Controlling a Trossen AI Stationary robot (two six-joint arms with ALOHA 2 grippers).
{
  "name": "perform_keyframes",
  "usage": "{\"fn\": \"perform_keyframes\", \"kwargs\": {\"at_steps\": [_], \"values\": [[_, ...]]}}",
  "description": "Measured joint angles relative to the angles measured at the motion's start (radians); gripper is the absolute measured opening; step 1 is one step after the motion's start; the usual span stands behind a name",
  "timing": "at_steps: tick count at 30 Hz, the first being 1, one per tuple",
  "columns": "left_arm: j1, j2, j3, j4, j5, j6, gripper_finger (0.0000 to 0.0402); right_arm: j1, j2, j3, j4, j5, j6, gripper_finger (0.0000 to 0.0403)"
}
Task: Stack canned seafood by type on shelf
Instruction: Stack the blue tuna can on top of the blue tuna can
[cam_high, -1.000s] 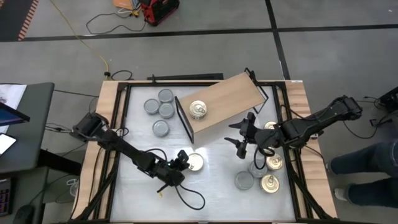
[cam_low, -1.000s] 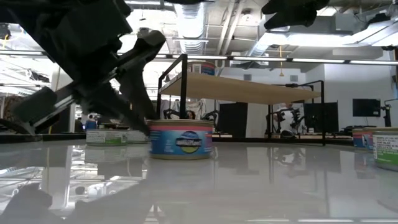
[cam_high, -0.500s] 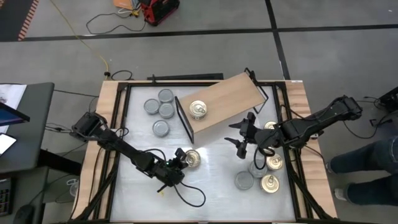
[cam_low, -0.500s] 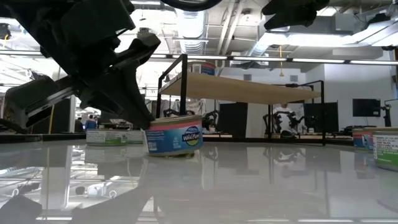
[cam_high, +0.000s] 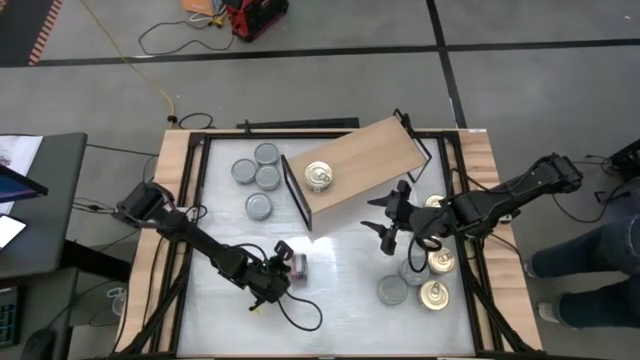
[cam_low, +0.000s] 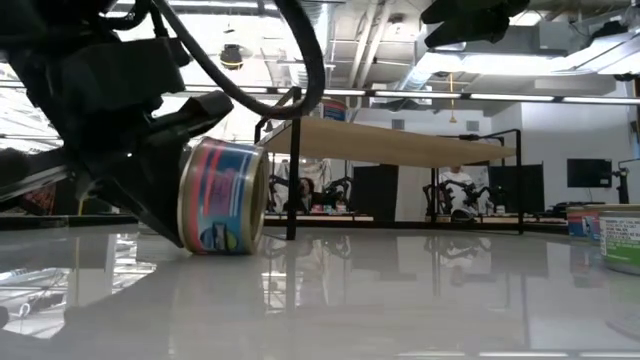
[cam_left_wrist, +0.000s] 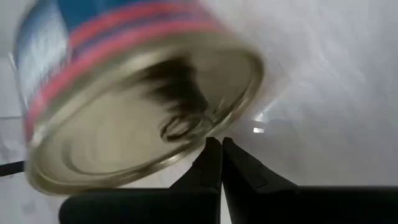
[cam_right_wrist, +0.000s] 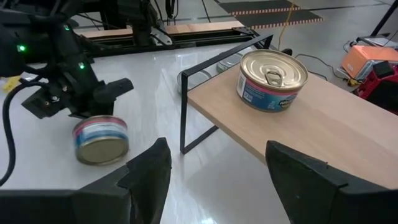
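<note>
Tins of seafood sit scattered over the glossy white table (cam_high: 340, 290), low round cans in two looks: dull grey tops and shiny gold-silver pull-tab lids. One pink-and-blue banded tin (cam_low: 222, 196) is tipped up on its edge near the table's front, its flat metal end facing out, label stripes running around the wall. The left gripper (cam_high: 270, 282) is right against it with its fingers (cam_left_wrist: 214, 163) pressed together, shut on nothing, their tips at the tin's rim; whether they truly touch is hard to make out, since the left wrist view shows the can smeared and cut off.

On the shelf (cam_high: 365, 165), a light tan wooden board on a thin black metal frame, one pull-tab tin (cam_right_wrist: 273, 79) stands upright near the board's left end. Four grey-topped tins (cam_high: 256, 173) cluster on the table left of the shelf, close together. More tins (cam_high: 432, 281), gold-lidded and two grey, lie at the right side, partly hidden under the right arm.

The right gripper (cam_high: 390, 232) hangs above the table just off the shelf's front edge, its dark fingers (cam_right_wrist: 149, 171) spread wide and holding nothing.
</note>
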Motion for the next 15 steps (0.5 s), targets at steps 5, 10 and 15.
{"fn": "perform_keyframes", "kwargs": {"at_steps": [5, 10, 15], "values": [[0.000, -0.006, 0.001, -0.004, -0.001, -0.013, 0.0001, 0.000, 0.000, 0.000, -0.001, 0.000, 0.000, 0.0285], [0.000, -0.041, 0.002, -0.017, -0.002, -0.018, 0.0001, 0.000, 0.000, 0.000, -0.001, 0.000, 0.000, 0.0285], [0.001, -0.132, 0.002, -0.065, 0.002, -0.015, 0.0000, 0.000, 0.000, 0.000, -0.001, 0.000, 0.000, 0.0285]]}}
